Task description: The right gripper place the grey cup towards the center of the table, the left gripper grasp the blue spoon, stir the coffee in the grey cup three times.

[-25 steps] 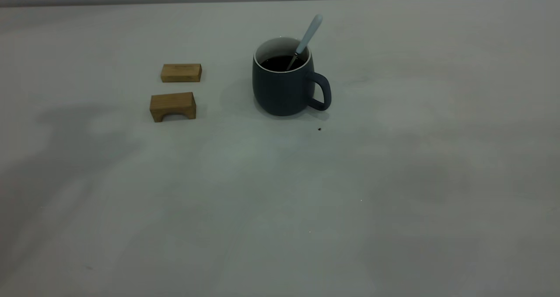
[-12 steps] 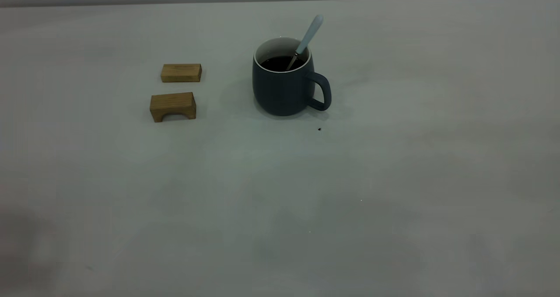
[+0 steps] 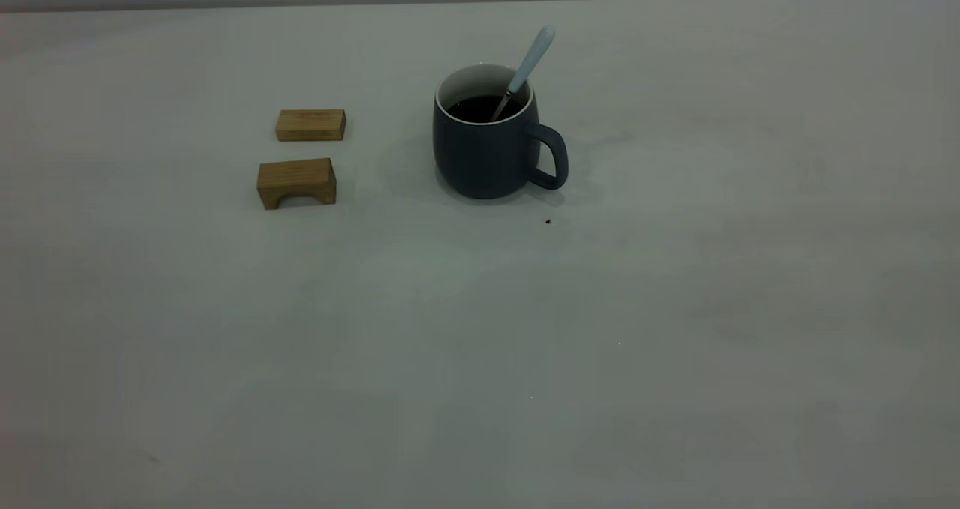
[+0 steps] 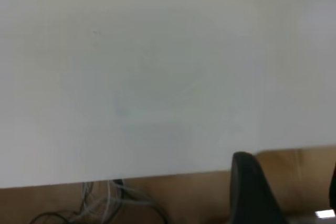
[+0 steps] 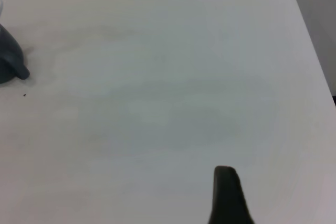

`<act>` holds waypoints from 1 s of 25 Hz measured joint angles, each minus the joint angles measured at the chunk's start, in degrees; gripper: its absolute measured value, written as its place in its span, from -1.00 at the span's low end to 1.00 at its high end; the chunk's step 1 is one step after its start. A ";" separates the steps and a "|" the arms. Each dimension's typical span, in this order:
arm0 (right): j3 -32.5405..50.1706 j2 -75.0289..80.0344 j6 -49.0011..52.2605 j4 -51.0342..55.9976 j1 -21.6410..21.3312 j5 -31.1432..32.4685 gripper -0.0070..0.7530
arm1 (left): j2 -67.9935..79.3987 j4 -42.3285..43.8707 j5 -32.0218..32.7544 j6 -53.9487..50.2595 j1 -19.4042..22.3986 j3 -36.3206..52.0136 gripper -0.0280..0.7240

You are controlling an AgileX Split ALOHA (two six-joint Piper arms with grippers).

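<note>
Arm shadows gone; one grey cup (image 3: 484,153), one blue spoon (image 3: 525,70), two blocks (image 3: 297,182).

Probably a lab bench: bare pale table (image 3: 480,359), loose cables (image 4: 105,203) under its edge.

The grey cup (image 5: 8,59) is sitting at the picture's edge on the tabletop (image 5: 173,77), well apart from one dark finger (image 5: 228,195).

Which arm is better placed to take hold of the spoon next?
Hard to call: neither arm shows in the exterior view. Right seems likelier; the blue spoon stands in the grey cup at centre.
</note>
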 joint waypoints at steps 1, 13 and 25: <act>0.00 0.00 0.00 0.00 0.00 0.00 0.44 | -1.78 0.00 -0.27 0.53 1.57 1.65 0.23; 0.00 0.00 0.00 0.00 0.00 0.00 0.44 | -22.87 -0.20 2.99 1.03 4.27 7.73 0.23; 0.00 0.00 0.00 0.00 0.00 0.00 0.44 | -23.69 -0.20 3.63 1.03 4.90 7.73 0.23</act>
